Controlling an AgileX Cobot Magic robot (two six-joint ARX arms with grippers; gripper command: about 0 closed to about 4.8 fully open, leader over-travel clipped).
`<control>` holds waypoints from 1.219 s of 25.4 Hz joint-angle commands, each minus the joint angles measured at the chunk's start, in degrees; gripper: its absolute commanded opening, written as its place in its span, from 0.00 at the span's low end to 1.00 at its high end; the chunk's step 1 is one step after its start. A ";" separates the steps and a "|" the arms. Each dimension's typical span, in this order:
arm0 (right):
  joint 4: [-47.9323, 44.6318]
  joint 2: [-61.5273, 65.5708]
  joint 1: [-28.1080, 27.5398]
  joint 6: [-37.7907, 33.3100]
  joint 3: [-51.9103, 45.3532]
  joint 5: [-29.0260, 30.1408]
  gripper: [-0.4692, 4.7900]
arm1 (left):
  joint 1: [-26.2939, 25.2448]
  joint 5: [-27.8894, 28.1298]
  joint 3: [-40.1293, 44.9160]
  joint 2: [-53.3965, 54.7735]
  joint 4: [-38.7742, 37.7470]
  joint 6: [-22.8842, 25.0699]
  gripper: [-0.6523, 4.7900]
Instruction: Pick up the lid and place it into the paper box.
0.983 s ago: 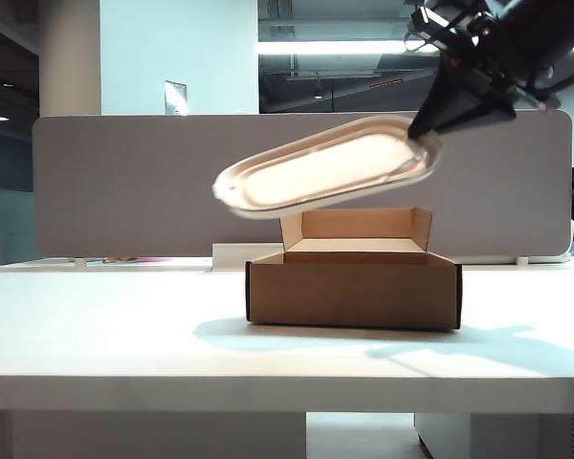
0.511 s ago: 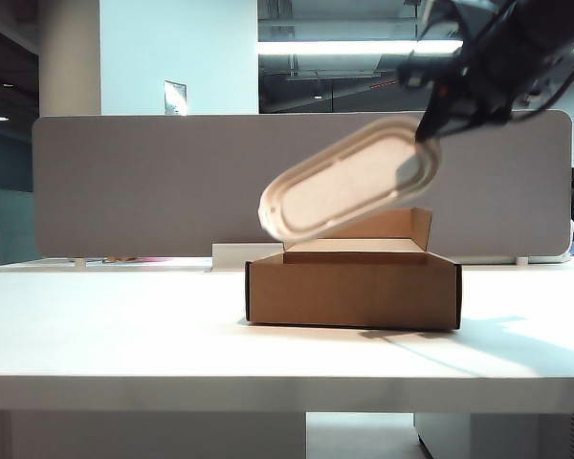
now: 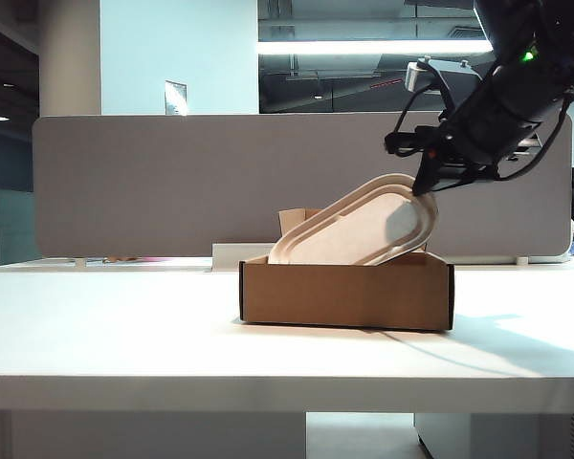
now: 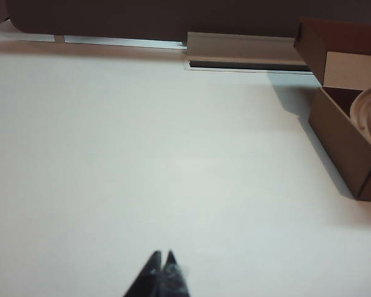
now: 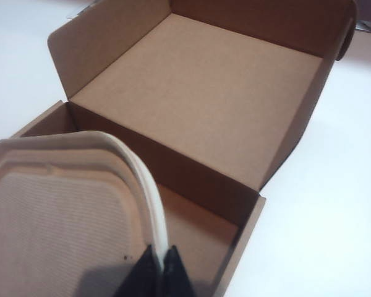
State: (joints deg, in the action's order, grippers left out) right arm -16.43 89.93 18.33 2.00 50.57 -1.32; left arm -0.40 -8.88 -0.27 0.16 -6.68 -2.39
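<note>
Cream lid (image 3: 364, 229) tilted, lower end inside brown paper box (image 3: 344, 296)

A white table (image 3: 115, 335) fills the lower half of the exterior view. Directly on it, right of centre, sits the brown paper box (image 3: 344, 295), its back flap upright; a pale strip lies behind it along the table's far edge

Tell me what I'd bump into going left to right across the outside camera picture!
Bare white table → brown paper box with the cream lid leaning into it → right end effector pinching the lid's high end. The left end effector isn't in this picture.
</note>
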 commanded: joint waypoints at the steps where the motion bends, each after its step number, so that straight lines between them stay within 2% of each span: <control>1: -0.90 -0.48 0.02 -0.02 0.35 -0.07 0.51 | 0.00 -0.39 -0.17 0.07 0.31 0.00 0.11; 3: -0.48 -0.52 0.02 -0.02 0.35 -0.07 0.55 | 0.00 -0.42 -0.17 0.07 0.33 0.00 0.11; 9: -0.04 -2.64 0.02 -0.02 0.35 -0.11 0.55 | 0.00 -0.44 -0.17 0.07 0.31 -0.02 0.11; 12: 2.75 -7.56 -0.24 -0.02 0.35 -0.61 0.55 | 0.00 -0.42 -0.17 0.07 0.33 -0.39 0.11; 13: 4.09 -8.70 -0.24 -0.02 0.35 -1.14 0.52 | 0.00 -0.39 -0.17 0.07 0.31 -1.03 0.11; 16: 10.16 -12.90 -0.28 -0.02 0.33 -5.68 0.20 | 0.00 -0.42 -0.17 0.07 0.31 -1.29 0.11; 17: 12.20 -14.40 -0.31 -0.02 0.26 -7.26 0.12 | 0.00 -0.39 -0.17 0.07 0.31 -1.27 0.11; 20: 16.46 -18.25 -0.79 0.00 -0.24 -8.35 0.09 | 0.00 -0.39 -0.17 0.07 0.31 -1.27 0.11; 24: 17.49 -23.80 -1.46 -0.35 -3.13 -7.82 0.08 | 0.00 -0.39 -0.17 0.07 0.28 -1.27 0.11; 31: 17.64 -39.60 -1.53 -4.70 -15.15 -8.11 0.08 | 0.00 -0.35 -0.17 0.07 0.85 -1.05 0.11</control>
State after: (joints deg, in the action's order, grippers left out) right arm 1.56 52.25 16.84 -1.08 37.17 -9.04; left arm -0.40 -8.95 -0.27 0.21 -6.68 -3.51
